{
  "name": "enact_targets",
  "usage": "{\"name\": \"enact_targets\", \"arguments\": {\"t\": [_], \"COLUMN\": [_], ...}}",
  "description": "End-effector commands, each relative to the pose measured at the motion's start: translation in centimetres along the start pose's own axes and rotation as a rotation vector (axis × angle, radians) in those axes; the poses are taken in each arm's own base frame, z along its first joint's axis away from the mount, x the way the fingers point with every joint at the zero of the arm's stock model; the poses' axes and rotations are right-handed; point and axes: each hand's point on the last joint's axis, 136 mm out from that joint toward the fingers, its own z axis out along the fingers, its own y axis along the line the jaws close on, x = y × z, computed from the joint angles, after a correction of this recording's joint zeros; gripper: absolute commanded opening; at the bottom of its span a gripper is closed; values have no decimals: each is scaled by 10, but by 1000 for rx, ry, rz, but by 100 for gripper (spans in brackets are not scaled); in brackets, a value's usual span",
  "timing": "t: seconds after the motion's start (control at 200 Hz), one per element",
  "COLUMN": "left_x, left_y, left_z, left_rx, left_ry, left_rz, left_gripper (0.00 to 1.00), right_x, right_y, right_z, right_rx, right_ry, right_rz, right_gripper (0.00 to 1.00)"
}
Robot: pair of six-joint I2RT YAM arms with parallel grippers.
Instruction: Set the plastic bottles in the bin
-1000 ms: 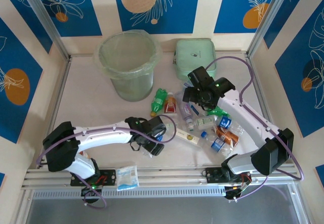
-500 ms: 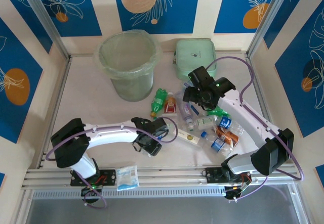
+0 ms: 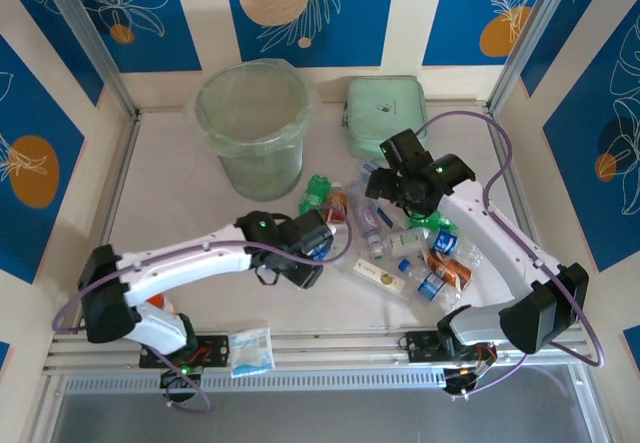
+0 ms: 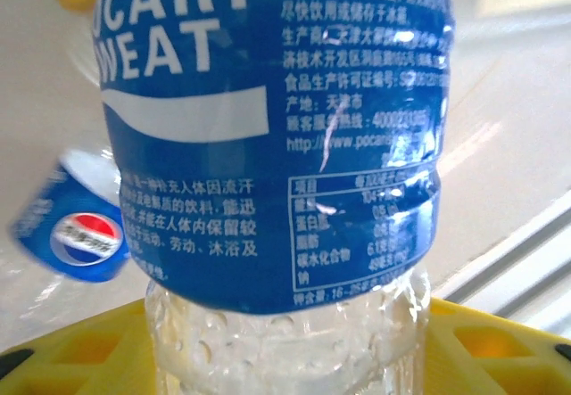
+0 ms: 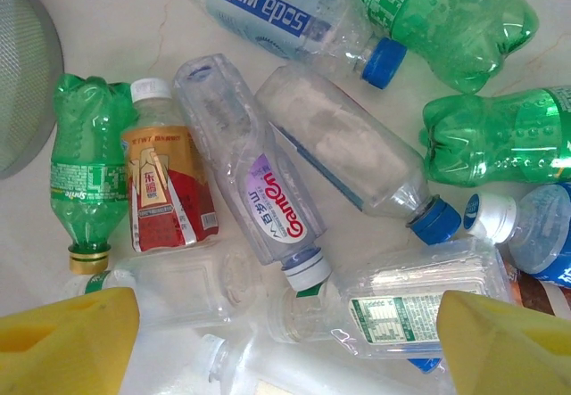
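A clear plastic bottle with a blue Pocari Sweat label [image 4: 268,145] stands between the yellow fingers [image 4: 71,359] of my left gripper [image 3: 305,235], which is shut on its clear lower part. Several more plastic bottles [image 3: 420,253] lie in a pile at centre right, clear and green. My right gripper [image 5: 285,341] hovers open above them, over a clear Ganten bottle [image 5: 259,190], a red-and-gold labelled one [image 5: 165,190] and a green Sprite bottle [image 5: 85,172]. The pale-green bin [image 3: 205,113] with its crinkly liner stands at the back left, apart from both grippers.
A flat mint-green case [image 3: 385,113] lies behind the pile, right of the bin. A white-and-blue packet [image 3: 250,351] rests on the front rail. A small Pepsi-labelled bottle [image 4: 76,234] lies beside the held one. Metal frame posts and rails edge the table.
My left arm has risen, and its jaws have closed on the blue-labelled bottle. The right gripper has shifted slightly right, still open.
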Motion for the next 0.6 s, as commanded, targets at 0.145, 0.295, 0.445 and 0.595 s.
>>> {"name": "enact_targets", "arguments": {"t": [0.145,0.295,0.445,0.595], "left_x": [-54,-105,-154,-200], "left_y": [34,69,132,183], "left_z": [-125,-182,-200,-186], "left_rx": [-73,-91,-175,-201], "left_ry": [-191,-354,-482,-562], "left_rz": [8,-73,-208,-327], "left_gripper": [58,59,58,57], "right_x": [-1,-2,-1,1], "right_y": [-5,1,9,21], "right_z": [-8,-9,-9,-9], "right_rx": [-46,-68,-92,-124], "right_ry": [-21,-24,-17,-11], "right_rz": [44,43,36,20], "right_gripper": [87,87,87,87]}}
